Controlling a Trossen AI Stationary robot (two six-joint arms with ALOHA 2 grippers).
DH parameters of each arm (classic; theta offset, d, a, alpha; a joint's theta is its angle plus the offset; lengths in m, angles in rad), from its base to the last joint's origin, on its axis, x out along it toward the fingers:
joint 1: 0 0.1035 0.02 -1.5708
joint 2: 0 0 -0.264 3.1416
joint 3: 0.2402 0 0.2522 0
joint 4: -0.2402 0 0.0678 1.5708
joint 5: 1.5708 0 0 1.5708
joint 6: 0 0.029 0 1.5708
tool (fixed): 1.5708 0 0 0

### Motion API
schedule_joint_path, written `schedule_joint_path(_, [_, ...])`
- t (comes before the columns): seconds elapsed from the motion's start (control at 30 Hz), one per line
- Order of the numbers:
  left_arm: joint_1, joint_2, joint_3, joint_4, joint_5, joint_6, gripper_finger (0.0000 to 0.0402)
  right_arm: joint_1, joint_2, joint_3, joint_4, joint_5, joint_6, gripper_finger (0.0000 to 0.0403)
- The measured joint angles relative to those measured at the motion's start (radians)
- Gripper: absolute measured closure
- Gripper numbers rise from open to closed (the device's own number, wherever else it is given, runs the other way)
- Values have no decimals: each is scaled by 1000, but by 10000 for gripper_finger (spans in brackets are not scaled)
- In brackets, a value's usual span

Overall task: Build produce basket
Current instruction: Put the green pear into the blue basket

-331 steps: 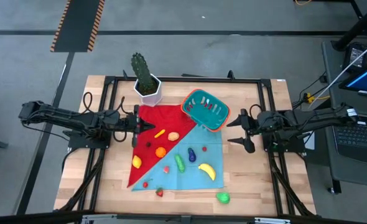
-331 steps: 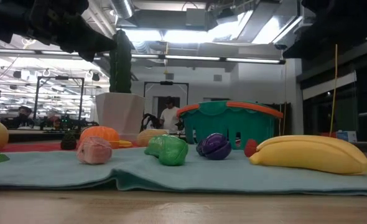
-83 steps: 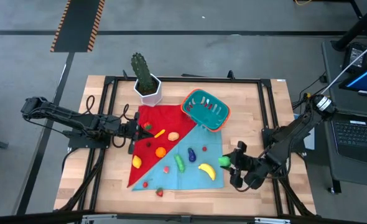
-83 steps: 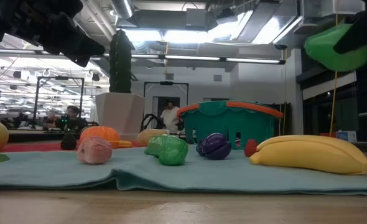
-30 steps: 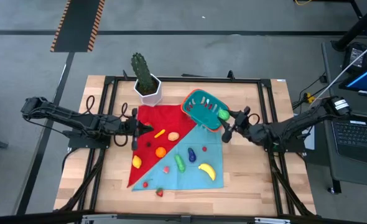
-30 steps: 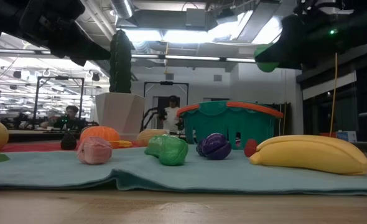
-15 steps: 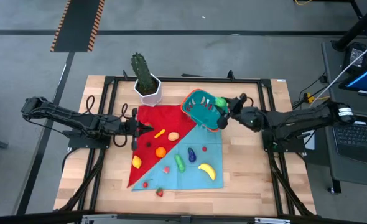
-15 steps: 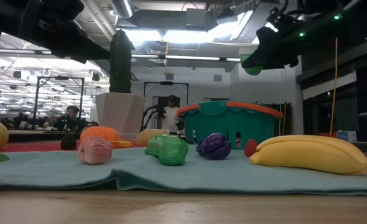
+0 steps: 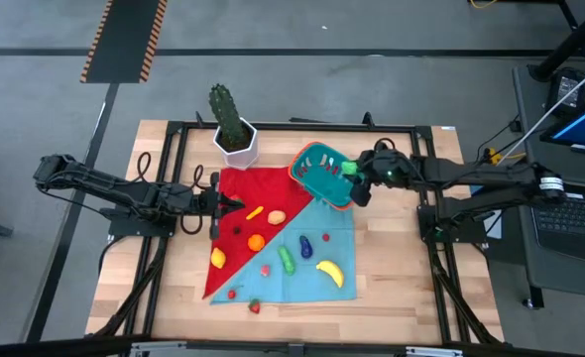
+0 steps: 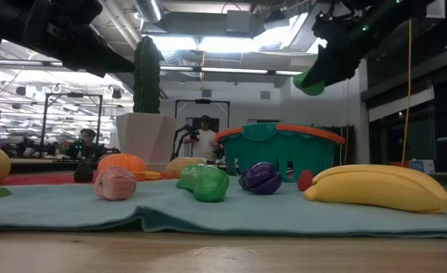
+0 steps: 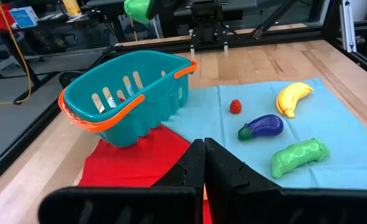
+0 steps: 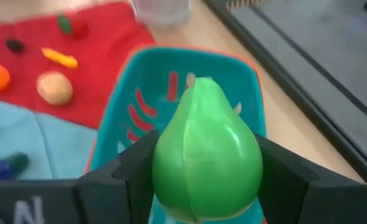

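Wooden tabletop (image 9: 392, 288) carries two cloths, one red (image 9: 241, 220) and one teal (image 9: 307, 260), with one cactus pot (image 9: 235, 139) behind them. Left gripper (image 9: 235, 202) waits over the red cloth, fingers clenched on nothing. Loose on the cloths lie one lemon (image 9: 217, 258), one orange (image 9: 257, 241), one carrot (image 9: 255, 212), one cucumber (image 9: 287, 260), one eggplant (image 9: 305, 244) and one banana (image 9: 329, 273). One basket (image 9: 324, 178) sits tilted at the cloths' far corner; the right gripper (image 9: 356, 175) hangs over its rim, fingers grasping one green pear (image 12: 206, 152). No writing is readable.

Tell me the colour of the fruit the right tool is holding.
Bright green: a pear-shaped toy fruit between the right tool's fingers above the teal basket, best seen in the right wrist view.
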Motion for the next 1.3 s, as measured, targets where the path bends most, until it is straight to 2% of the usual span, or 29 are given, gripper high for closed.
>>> schedule_joint_path(0.13, [0, 0, 0, 0, 0, 0, 401, -9, 30, 39, -69, -2, -16, 187])
schedule_joint_path(0.4, [0, 0, 0, 0, 0, 0, 401, -9, 87, 47, -74, -3, -24, 187])
schedule_joint_path(0.9, [0, 0, 0, 0, 0, -1, 401, -100, 298, 47, -16, -46, -101, 187])
schedule_joint_path(1.3, [0, 0, 0, 0, 0, 0, 401, -120, 383, 47, -2, -90, -109, 187])
